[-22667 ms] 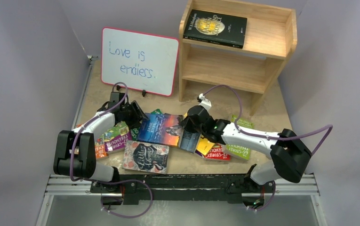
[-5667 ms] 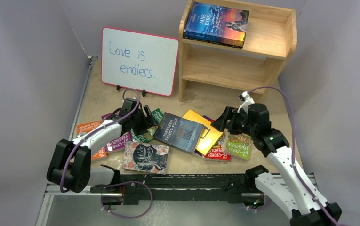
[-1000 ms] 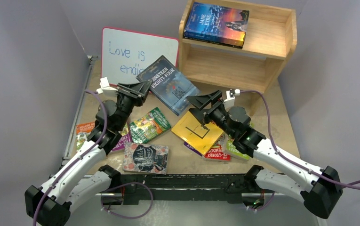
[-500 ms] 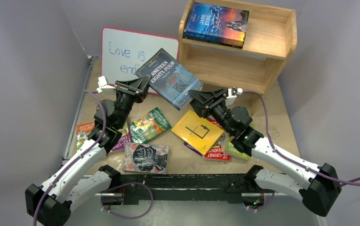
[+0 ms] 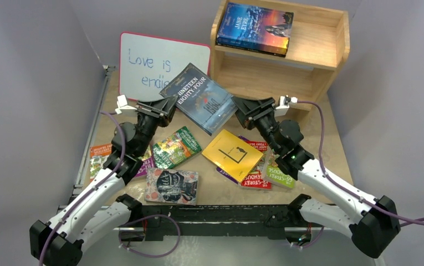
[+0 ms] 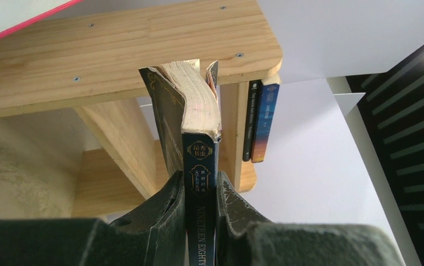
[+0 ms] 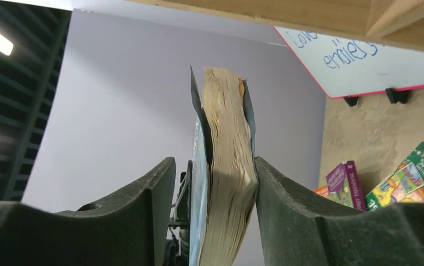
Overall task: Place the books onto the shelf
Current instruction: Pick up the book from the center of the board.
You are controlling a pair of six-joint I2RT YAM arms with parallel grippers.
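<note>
Above the bench (image 5: 320, 119), in the overhead view, a dark blue paperback (image 5: 199, 98) is held in the air between both arms, just before the light wooden shelf (image 5: 309, 41), whose top tier already bears another book (image 5: 254, 21). The left pincer (image 5: 162, 105) is clamped on its spine end; the right pincer (image 5: 243, 108) straddles the opposite edge. More bright, thin paperbacks (image 5: 233, 153) are scattered flat below, beside a pink-edged whiteboard (image 5: 162, 61)

From the left wrist, the glossy spine (image 6: 200, 183) is seen pinched narrowly between matte black fingers (image 6: 165, 210), the yellowed page block fanning loose above

From the right wrist, the rough page edge (image 7: 229, 166) sits between the jaws: one finger (image 7: 281, 210) touches the cover, the other stands slightly off, so a firm hold cannot be told. The handover is judged best done by seating this grip fully before the left is released, the floppy book being kept from sagging
</note>
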